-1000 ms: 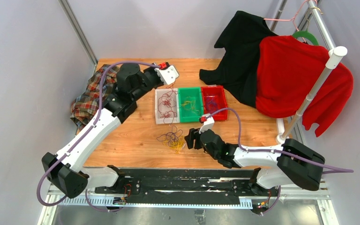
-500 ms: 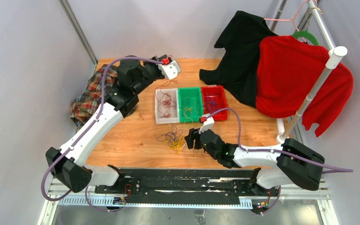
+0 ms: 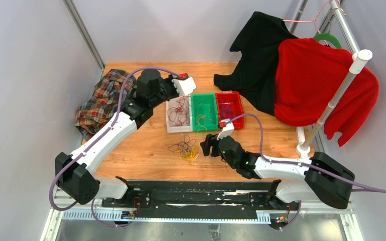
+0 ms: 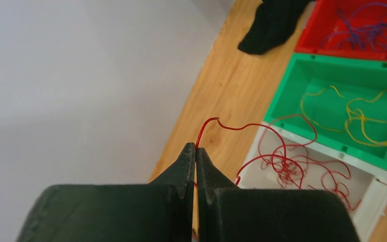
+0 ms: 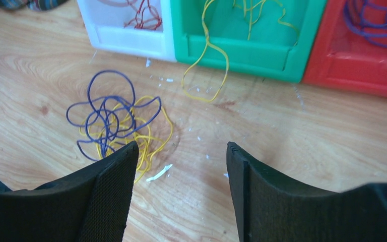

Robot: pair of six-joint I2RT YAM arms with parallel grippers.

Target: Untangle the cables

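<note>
- The left tool is fully closed, pinching the end of a red cable between its tips.
- It hangs above the far end of the white bin, towards the desk's far edge. The cable arcs from the tips down into that bin.
- The right tool stands part open and holds nothing. It is low over the desk near the front edge, just right of the tangle.
- The tangle is a loose knot of purple and yellow strands lying on the desk in front of the white bin, about mid-width.
- The white bin holds the red cables in a curly heap, joined to the pinched one.
- The green bin, touching the white bin's right side, holds yellow cables.
- One yellow cable spills over the green bin's near wall and loops on the desk.
- The red bin, rightmost of the row, holds purple cables.
- Since a second ago the left arm has come down, and its tool now sits closer above the white bin. Half a second ago it stood further towards the far edge.
- The right tool has crept a little towards the bins, as open as before.
- The tangle and the three bins lie where they were.
</note>
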